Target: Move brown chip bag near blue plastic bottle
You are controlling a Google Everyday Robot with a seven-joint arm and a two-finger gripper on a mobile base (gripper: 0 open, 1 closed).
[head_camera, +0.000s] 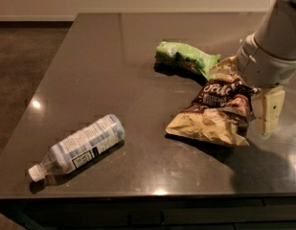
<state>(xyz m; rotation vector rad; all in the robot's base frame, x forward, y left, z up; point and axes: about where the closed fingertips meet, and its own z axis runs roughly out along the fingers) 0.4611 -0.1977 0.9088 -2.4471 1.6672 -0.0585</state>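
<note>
The brown chip bag lies crinkled on the dark table, right of centre. The blue plastic bottle lies on its side near the front left edge, white cap pointing front-left, well apart from the bag. My gripper hangs at the bag's right end and is open. One cream finger stands just right of the bag, and the other shows behind the bag's top. The bag rests on the table between them.
A green snack bag lies just behind the brown bag. The dark table ends at the left and front edges, with floor beyond on the left. My white arm fills the upper right.
</note>
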